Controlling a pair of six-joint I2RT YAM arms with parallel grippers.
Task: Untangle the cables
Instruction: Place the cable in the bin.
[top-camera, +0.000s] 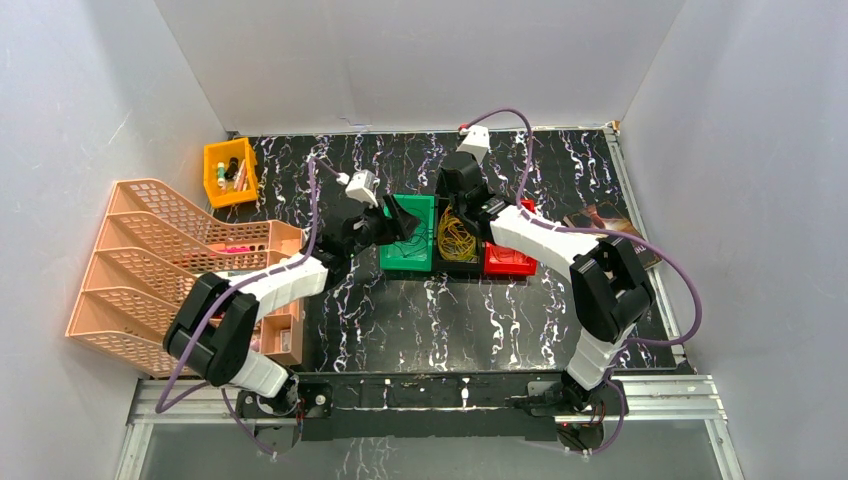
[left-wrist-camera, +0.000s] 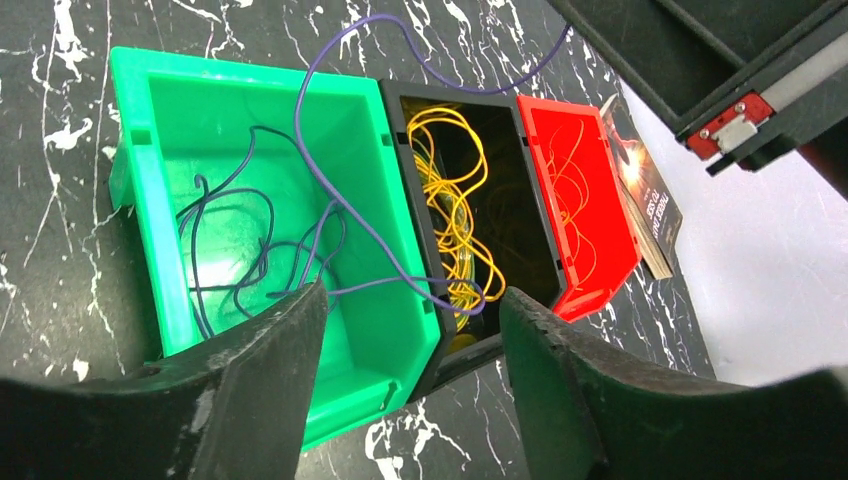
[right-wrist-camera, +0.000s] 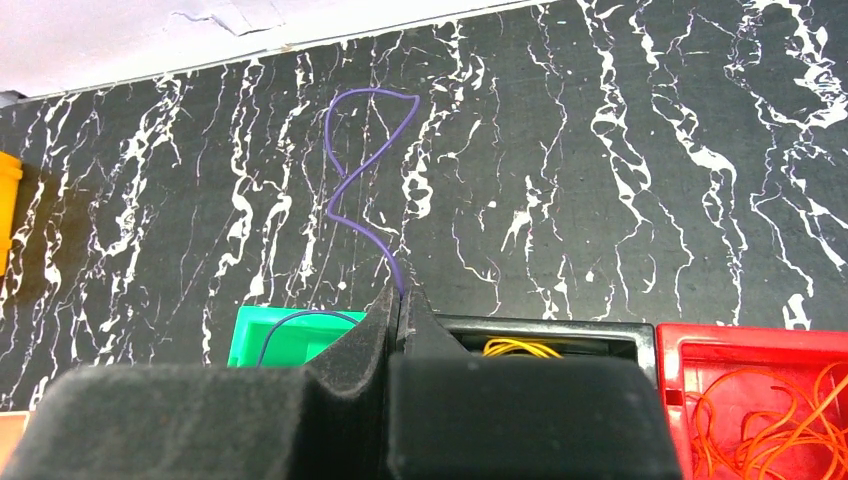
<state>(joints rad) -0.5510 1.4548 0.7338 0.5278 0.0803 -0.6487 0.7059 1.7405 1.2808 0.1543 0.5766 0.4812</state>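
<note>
The left arm (top-camera: 270, 285) reaches forward and to the right from its base with the elbow folded low and the wrist angled downward. The left gripper (left-wrist-camera: 412, 305) hangs with its two dark fingers (left-wrist-camera: 270, 370) spread well apart, holding nothing. The right arm (top-camera: 555, 240) stretches forward and to the left with its wrist tipped down, and the right gripper (right-wrist-camera: 402, 305) is pressed closed, pinching a thin purple cable (right-wrist-camera: 345, 190) between its tips.

White walls (top-camera: 400, 60) on 3 sides, black marble-look table (top-camera: 420, 320) w/ white veins.
</note>
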